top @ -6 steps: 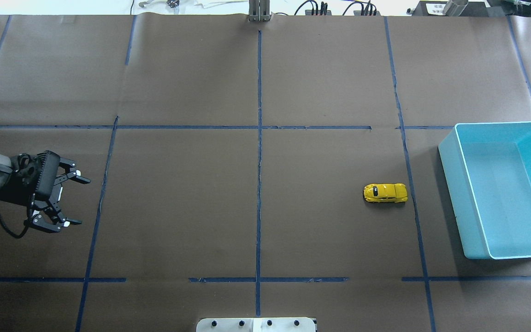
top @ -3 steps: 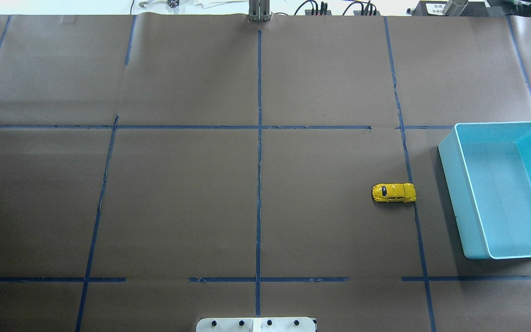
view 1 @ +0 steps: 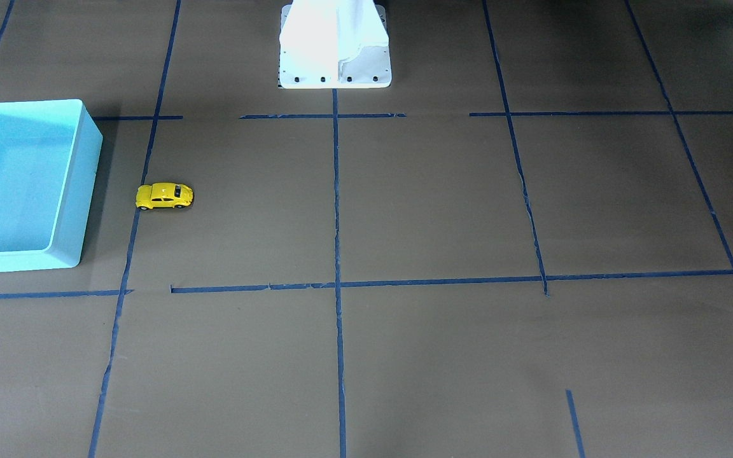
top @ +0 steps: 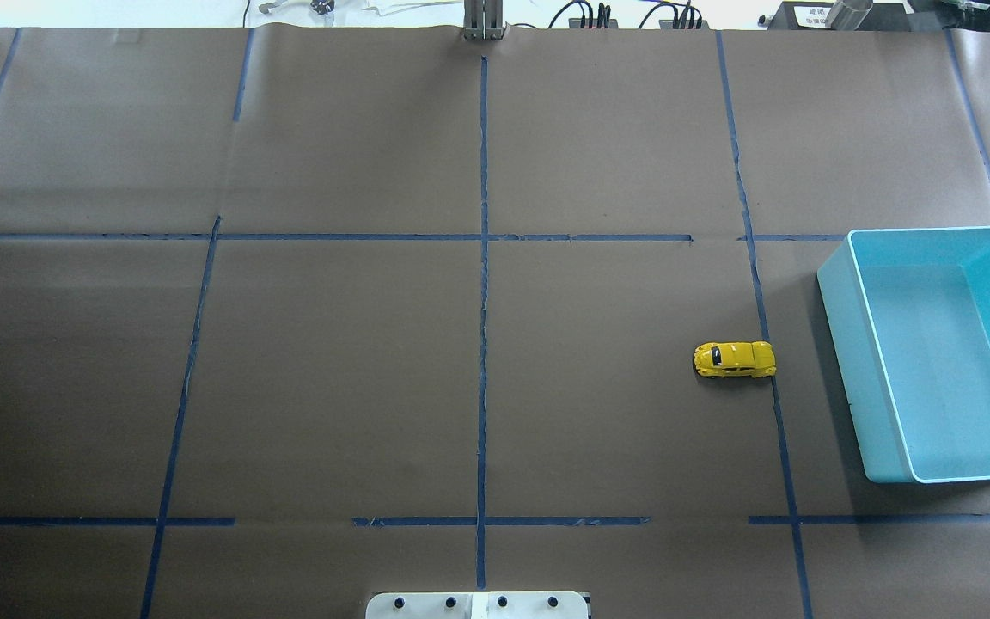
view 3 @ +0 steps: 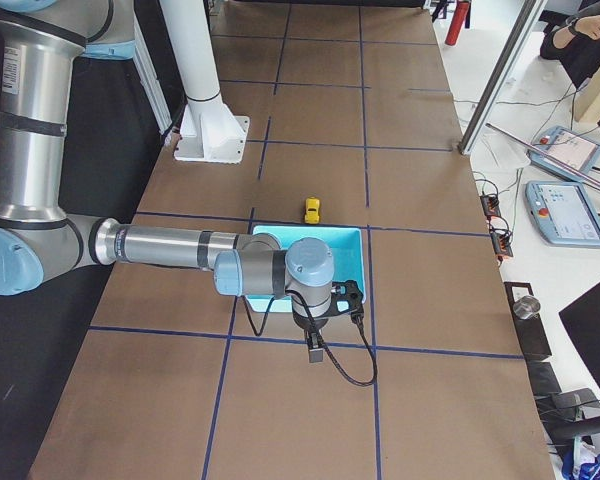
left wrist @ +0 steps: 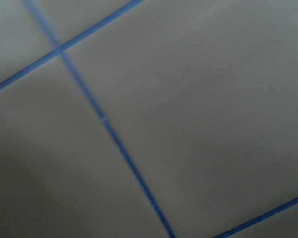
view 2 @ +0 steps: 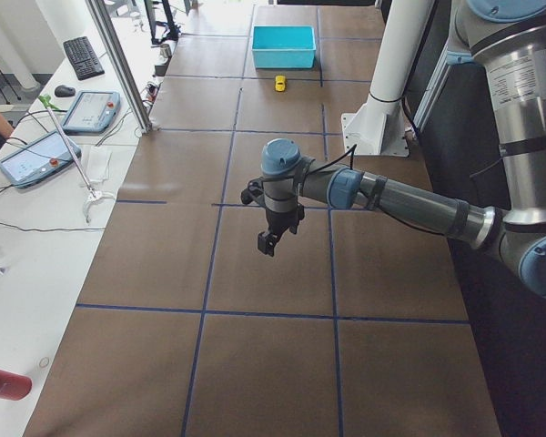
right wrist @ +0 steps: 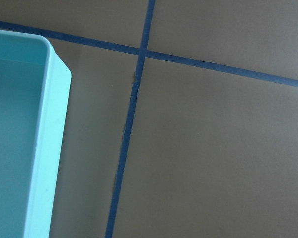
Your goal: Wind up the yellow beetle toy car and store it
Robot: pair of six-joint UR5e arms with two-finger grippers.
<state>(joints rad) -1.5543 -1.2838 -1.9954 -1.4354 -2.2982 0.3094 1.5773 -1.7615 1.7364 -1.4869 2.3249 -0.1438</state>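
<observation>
Right hand (view 3: 315,353) in side view alone

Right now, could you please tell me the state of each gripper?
Left gripper: open.
Right gripper: open too.
Yellow beetle toy car lies free on the table.

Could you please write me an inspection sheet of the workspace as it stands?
Surface: brown paper with a blue tape grid.
Job's things: car on its wheels, beside the bin but apart from it; nothing seen in the bin.
Clutter: nothing seen.
Grippers: left gripper and right gripper above the paper, neither at the car; jaws open.
Cables: black cable loops from the right wrist.
Surroundings: tablets and keyboard on a white bench.
</observation>
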